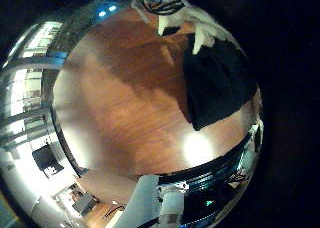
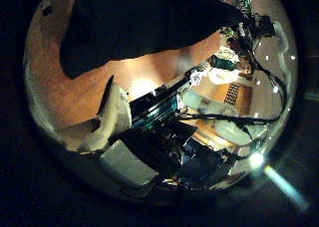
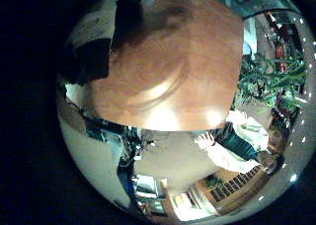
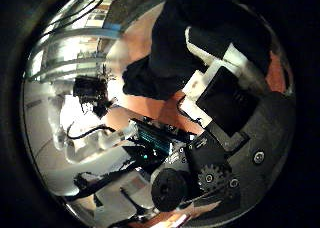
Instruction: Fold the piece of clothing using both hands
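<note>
A dark garment [image 1: 220, 83] lies flat on the wooden table [image 1: 120, 88], in a compact, roughly oblong shape. The left thumb side palm view shows the garment [image 2: 140, 23] spread just beyond my left hand's finger [image 2: 115, 115], which is straight and holds nothing. Pale fingers [image 1: 203, 33] show at one end of the cloth in the left little finger side palm view. My right hand [image 4: 225, 93] reaches out over the garment [image 4: 185, 43] with relaxed fingers and no cloth in them. Seen from the right little finger side, the garment [image 3: 94, 57] lies near the table's edge.
Bare table top [image 3: 178, 57] stretches beside the garment up to the table's edges. Room furniture and equipment stand beyond the table all around.
</note>
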`<state>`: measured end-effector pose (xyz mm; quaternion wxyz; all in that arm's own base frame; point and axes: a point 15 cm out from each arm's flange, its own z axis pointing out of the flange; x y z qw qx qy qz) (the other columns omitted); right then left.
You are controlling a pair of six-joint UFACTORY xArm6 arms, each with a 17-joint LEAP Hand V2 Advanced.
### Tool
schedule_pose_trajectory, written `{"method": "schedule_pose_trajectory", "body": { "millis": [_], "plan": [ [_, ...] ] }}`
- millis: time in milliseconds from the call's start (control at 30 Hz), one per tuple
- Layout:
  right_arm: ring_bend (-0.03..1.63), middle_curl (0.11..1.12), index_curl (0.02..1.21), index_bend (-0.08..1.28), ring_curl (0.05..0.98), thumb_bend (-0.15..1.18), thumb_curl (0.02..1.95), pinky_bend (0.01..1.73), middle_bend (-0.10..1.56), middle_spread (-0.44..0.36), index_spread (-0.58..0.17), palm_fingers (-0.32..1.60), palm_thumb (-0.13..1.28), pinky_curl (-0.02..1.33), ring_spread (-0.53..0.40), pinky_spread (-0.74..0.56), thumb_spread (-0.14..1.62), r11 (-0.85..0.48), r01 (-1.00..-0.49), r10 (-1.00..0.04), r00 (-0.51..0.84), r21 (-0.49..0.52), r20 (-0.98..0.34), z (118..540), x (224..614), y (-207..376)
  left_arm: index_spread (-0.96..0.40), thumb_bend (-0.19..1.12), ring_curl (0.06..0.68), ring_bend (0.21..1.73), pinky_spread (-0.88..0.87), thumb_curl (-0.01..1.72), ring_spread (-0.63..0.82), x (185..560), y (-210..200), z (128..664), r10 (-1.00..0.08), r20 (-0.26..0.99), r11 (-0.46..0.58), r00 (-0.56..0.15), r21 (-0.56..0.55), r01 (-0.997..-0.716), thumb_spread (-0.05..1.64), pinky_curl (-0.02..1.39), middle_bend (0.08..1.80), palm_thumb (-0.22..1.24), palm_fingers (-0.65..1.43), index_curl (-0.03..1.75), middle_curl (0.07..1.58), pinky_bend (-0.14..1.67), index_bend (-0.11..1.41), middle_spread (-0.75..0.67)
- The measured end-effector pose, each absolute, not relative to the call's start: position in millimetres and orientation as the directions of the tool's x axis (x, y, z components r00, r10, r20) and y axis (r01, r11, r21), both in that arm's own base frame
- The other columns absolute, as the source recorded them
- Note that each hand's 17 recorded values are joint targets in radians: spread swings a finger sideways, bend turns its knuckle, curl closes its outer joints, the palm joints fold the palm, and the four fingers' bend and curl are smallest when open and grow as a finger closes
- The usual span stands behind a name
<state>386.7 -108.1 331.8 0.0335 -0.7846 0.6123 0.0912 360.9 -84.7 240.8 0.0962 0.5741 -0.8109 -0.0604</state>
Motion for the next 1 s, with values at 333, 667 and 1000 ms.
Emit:
{"method": "schedule_pose_trajectory", "body": {
  "millis": [333, 667, 1000],
  "plan": [
    [1.40, 0.75, 0.88, 1.11, 0.707, -0.01, 0.78, 1.14, 1.36, -0.110, -0.251, 1.13, 1.07, 1.10, -0.197, -0.17, 1.10, -0.536, -0.844, -0.831, 0.527, 0.002, -0.175, 360.2, 402.7, 86.6, -0.04, -0.01, 0.236, 0.65, 0.37, 0.42, 0.30, 344.6, -4.2, 241.8, -0.978, 0.088, 0.203, -0.188, 0.208, -0.957, 1.28, 0.35, 0.17, 0.53, 0.13, 0.40, 0.27, 0.37, 0.19, 0.24],
    [1.36, 0.71, 0.84, 0.99, 0.680, -0.05, 0.75, 1.09, 1.31, -0.110, -0.261, 1.06, 0.82, 1.06, -0.193, -0.21, 1.13, -0.660, -0.746, -0.747, 0.637, 0.092, -0.190, 274.6, 454.0, 222.1, -0.04, -0.01, 0.233, 0.64, 0.37, 0.43, 0.29, 310.6, 24.1, 252.1, -0.988, 0.083, 0.143, -0.128, 0.198, -0.970, 1.27, 0.35, 0.17, 0.55, 0.14, 0.42, 0.27, 0.37, 0.20, 0.24],
    [1.11, 0.45, 0.53, 0.28, 0.514, -0.02, 0.61, 1.06, 0.56, -0.184, -0.428, -0.05, 0.67, 0.89, -0.209, -0.16, 1.23, -0.642, -0.765, -0.758, 0.622, 0.054, -0.198, 283.8, 478.7, 206.7, -0.03, -0.01, 0.231, 0.65, 0.37, 0.44, 0.29, 299.5, 35.0, 263.1, -0.993, 0.064, 0.106, -0.096, 0.175, -0.979, 1.26, 0.34, 0.17, 0.58, 0.16, 0.42, 0.27, 0.37, 0.20, 0.23]
  ]
}}
